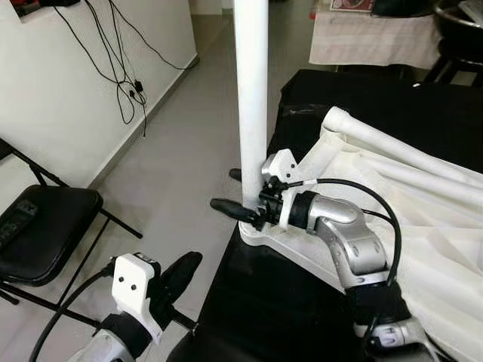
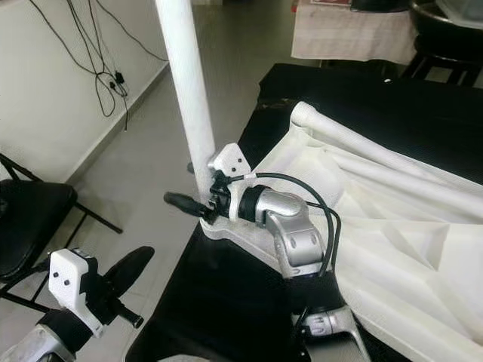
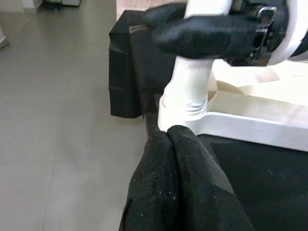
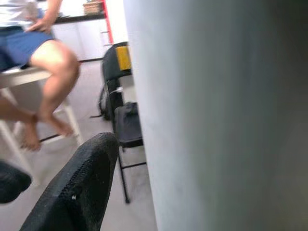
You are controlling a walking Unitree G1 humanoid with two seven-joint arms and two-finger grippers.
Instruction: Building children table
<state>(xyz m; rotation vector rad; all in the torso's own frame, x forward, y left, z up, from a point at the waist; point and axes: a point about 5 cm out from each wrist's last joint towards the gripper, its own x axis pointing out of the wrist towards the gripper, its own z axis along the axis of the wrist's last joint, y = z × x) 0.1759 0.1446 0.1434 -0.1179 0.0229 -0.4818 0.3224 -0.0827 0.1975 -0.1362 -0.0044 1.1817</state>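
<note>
A folding chair [image 1: 45, 226] stands by the wall over open floor. The left gripper [image 1: 185, 268], fingers pressed together, hovers off the black bench's [image 1: 264, 302] edge. The right gripper [image 1: 240, 213] is open around the upright white leg [image 1: 251, 83] at the overturned tabletop's [image 1: 423, 226] corner, which sits at that edge.

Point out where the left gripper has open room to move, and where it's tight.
Open: the grey floor between the wall and the black-covered table, ahead of the left gripper. Tight: the corner socket where the right gripper is open around the upright white leg of the overturned white tabletop. The folding chair crowds the left side.
</note>
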